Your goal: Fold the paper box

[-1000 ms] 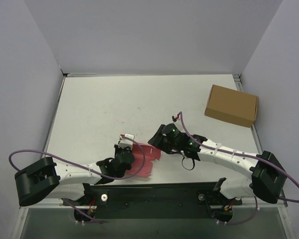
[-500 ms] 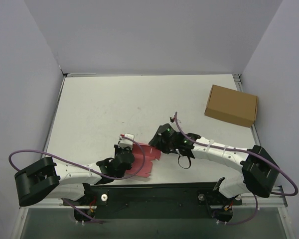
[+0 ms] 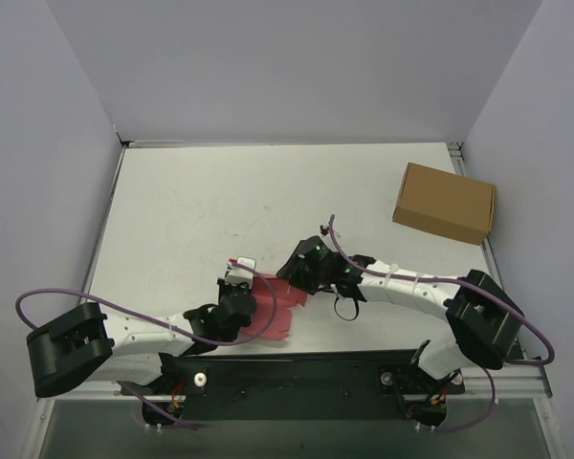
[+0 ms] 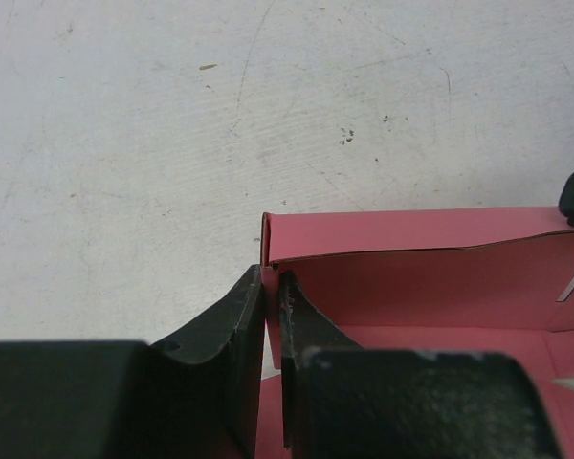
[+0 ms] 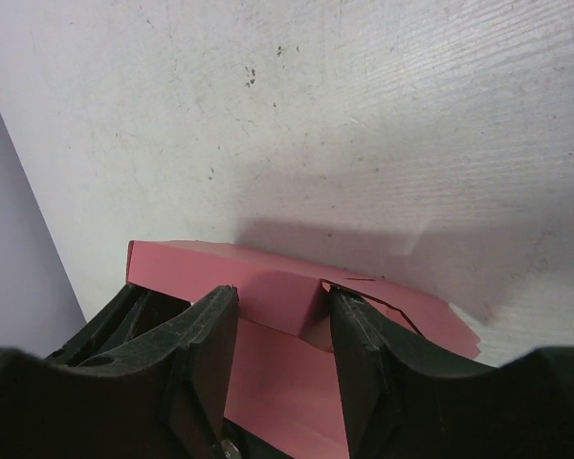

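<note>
Matt pink-red paper box [image 4: 411,258] of thin smooth card, on a white table [image 4: 172,115] with a scuffed, grainy matt surface. Brown cardboard box [image 3: 445,203], matt, upper right.

Both the left arm [image 3: 143,333] and the right arm [image 3: 411,290] were built of white link shells joined by bulky black joint housings, and each trailed a thin purple cable [image 3: 53,290]. The left gripper [image 4: 271,287] and right gripper [image 5: 279,316] had matt black, wedge-shaped fingers. A small green light [image 3: 319,251] glowed on the right wrist.
</note>
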